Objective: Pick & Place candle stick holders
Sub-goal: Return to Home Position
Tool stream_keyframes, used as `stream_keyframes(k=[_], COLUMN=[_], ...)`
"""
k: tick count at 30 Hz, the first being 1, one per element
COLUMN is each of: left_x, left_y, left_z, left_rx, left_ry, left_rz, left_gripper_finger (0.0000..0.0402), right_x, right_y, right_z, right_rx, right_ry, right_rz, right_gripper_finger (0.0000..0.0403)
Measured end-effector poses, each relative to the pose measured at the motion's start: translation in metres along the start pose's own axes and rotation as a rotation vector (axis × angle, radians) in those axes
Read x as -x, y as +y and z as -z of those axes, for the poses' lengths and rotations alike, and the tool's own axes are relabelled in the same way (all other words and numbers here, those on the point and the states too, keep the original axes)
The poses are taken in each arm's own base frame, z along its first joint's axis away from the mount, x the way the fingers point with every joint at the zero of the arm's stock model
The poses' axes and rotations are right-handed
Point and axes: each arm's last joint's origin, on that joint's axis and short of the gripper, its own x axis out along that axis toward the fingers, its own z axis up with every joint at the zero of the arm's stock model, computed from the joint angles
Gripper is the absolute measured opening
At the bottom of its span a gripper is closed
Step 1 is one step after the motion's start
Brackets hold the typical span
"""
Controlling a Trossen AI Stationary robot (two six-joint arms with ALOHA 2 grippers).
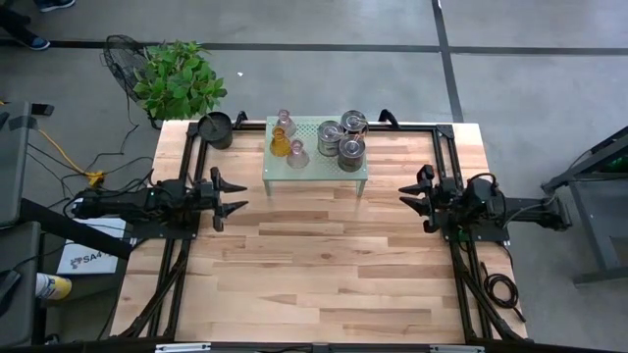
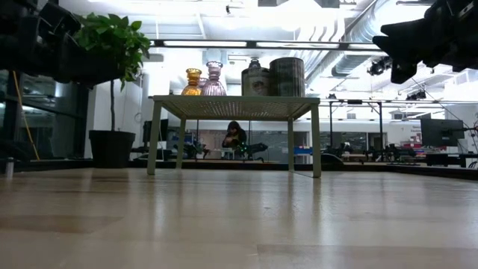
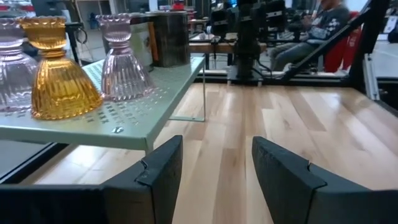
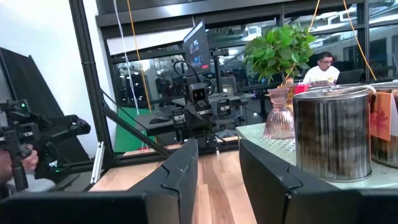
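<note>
Six candle stick holders stand on a small pale green perforated stand [image 1: 316, 175] at the table's far middle. One amber glass one [image 1: 280, 142] [image 3: 57, 78] and two pale pink glass ones [image 1: 297, 154] [image 3: 124, 62] are on its left half. Three squat silvery metal ones [image 1: 350, 152] [image 4: 331, 134] are on its right half. My left gripper [image 1: 232, 195] is open at the table's left, level with the stand's near edge. My right gripper [image 1: 416, 198] is open at the table's right. Both are empty.
A black round pot [image 1: 215, 128] sits at the table's far left corner, with a green plant [image 1: 179, 78] growing in it. The wooden table top [image 1: 314, 275] lies bare between the arms and toward the near edge. A person sits in the room beyond.
</note>
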Motion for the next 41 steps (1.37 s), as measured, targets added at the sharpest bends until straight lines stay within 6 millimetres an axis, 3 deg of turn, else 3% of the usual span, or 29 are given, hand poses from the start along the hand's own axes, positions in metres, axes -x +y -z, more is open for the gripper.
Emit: stream_keyframes(k=[41], left_x=[0.0001], left_y=[0.0001], left_z=[0.0014], left_rx=[-0.004], left_ry=[0.022], left_rz=[-0.003], left_gripper_finger=[0.0189], right_x=[0.0000], right_y=[-0.0001], right_z=[0.0001], right_rx=[-0.005], right_ry=[0.000], right_rz=[0.002], right_gripper_finger=[0.0114])
